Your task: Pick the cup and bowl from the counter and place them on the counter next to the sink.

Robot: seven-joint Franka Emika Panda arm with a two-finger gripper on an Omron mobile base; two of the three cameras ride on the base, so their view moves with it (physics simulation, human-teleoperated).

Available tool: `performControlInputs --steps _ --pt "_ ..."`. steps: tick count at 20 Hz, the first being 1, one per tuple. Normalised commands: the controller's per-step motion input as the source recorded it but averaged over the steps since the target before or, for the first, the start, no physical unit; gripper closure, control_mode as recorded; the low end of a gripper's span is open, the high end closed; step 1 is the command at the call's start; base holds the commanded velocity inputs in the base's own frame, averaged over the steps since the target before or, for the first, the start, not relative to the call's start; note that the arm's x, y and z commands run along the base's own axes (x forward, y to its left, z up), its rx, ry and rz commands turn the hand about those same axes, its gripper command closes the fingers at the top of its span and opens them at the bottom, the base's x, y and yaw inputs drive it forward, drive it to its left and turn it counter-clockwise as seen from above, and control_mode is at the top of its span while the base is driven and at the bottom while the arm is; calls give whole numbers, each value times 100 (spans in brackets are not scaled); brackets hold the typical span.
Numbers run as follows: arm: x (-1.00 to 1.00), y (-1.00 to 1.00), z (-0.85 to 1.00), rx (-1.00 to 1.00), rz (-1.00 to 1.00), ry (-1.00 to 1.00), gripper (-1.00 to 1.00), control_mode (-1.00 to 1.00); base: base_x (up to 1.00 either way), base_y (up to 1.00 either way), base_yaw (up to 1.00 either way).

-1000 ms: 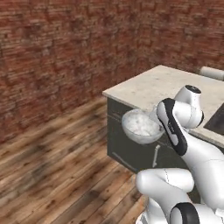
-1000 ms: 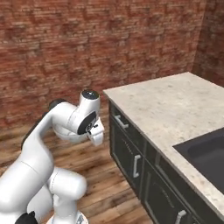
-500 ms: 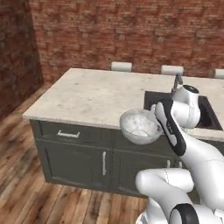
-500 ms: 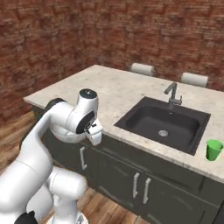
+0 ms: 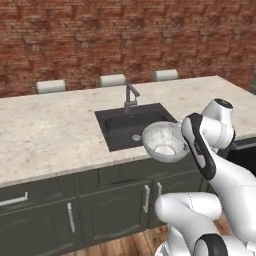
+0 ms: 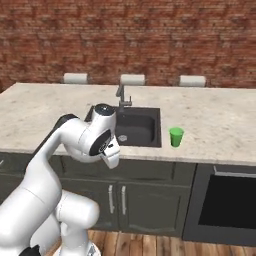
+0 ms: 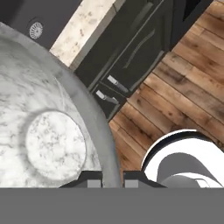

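The gripper (image 7: pixel 112 178) pinches the bowl (image 7: pixel 48 131) by its rim — in the hand view the two dark fingertips (image 7: pixel 93 179) sit close together at the bottom with the grey rim wall running down between them, one tip on the mottled inside, the other on the outer side. From the fingers the bowl spreads away to one side, its pale marbled inside and round flat bottom turned toward the camera. In the left base view the bowl (image 5: pixel 165 141) hangs in the air at the end of the arm, tilted, its opening facing partly up, in front of the counter (image 5: pixel 50 135) edge and level with the near lip of the sink (image 5: pixel 127 126). Beyond the fingers and below the bowl lie the dark cabinet fronts (image 7: pixel 131 57) with their pale handles and the wooden floor (image 7: pixel 183 87); a strip of the speckled counter edge and the round steel drain (image 7: pixel 36 29) show past the bowl's far rim. Further out, in the right base view, the black sink (image 6: pixel 136 126) sits recessed in the counter with the slim grey faucet (image 6: pixel 121 97) standing at its back edge. The green cup (image 6: pixel 176 136) stands upright on the counter just beside the sink's right edge — well apart from the gripper and the bowl. Farthest back, three pale chair backs (image 6: pixel 131 79) rise behind the counter against the brick wall (image 6: pixel 150 35).
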Motion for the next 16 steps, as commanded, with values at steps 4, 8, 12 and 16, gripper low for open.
performControlInputs --steps 4,8,12,16 --pt "0 0 0 0 0 0 100 100 24 94 -3" --pt "0 0 0 0 0 0 100 100 33 79 7" --pt "0 0 0 0 0 0 100 100 39 53 12" --pt "0 0 0 0 0 0 100 100 87 0 4"
